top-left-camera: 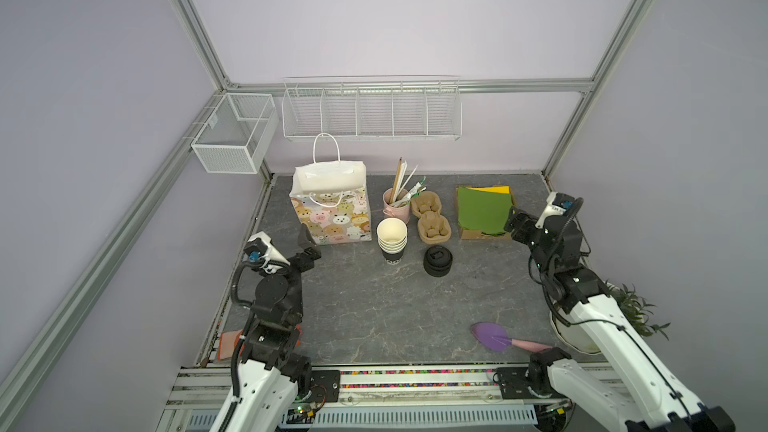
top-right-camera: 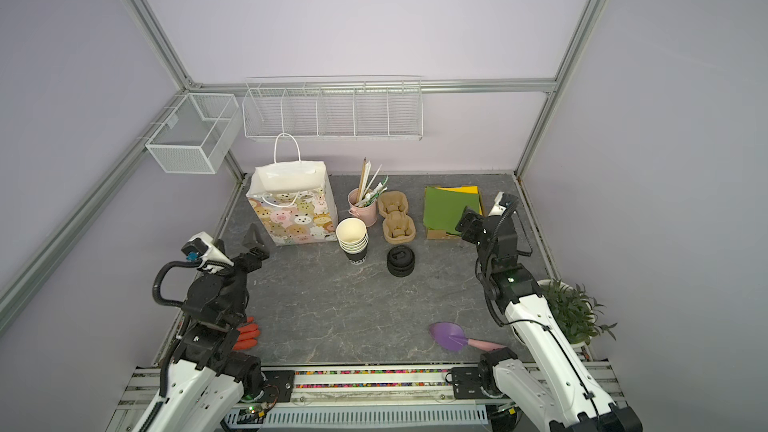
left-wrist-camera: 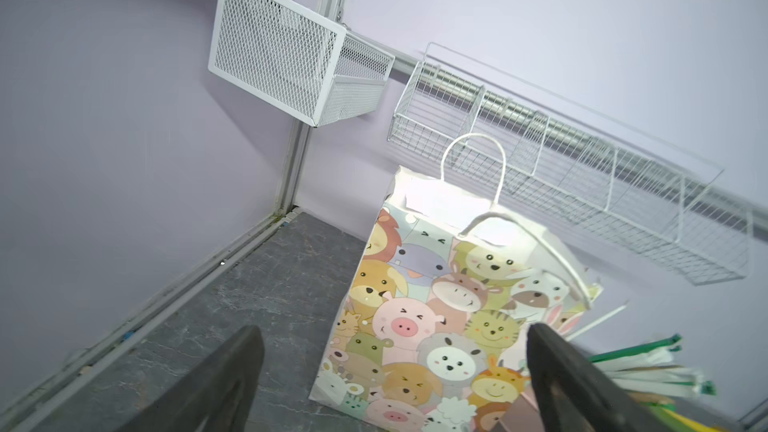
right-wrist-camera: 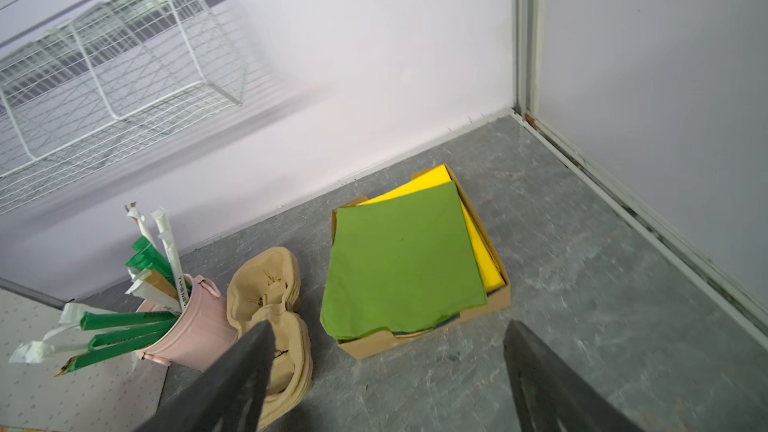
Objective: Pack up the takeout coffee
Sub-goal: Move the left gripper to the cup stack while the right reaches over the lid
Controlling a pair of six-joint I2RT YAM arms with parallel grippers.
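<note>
Oddly, no lidded green cup shows; left tool [top-left-camera: 308, 244] and right tool [top-left-camera: 513, 222] hang spread, empty. The paper bag [top-left-camera: 332, 218] stands just beside the left, with the cup stack [top-left-camera: 392, 243] on the bag's far side.

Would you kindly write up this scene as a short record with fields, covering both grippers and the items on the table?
left gripper: open, empty, beside the animal-print paper gift bag
right gripper: open, empty, near the cardboard tray of green and yellow napkins
bag state: upright, top open
stack of black-sided paper cups: in front of the pink metal pail of wrapped straws
stack of black round plastic lids: right of the cups
brown pulp cup carriers: behind the lids
green lidded cup: none visible
</note>
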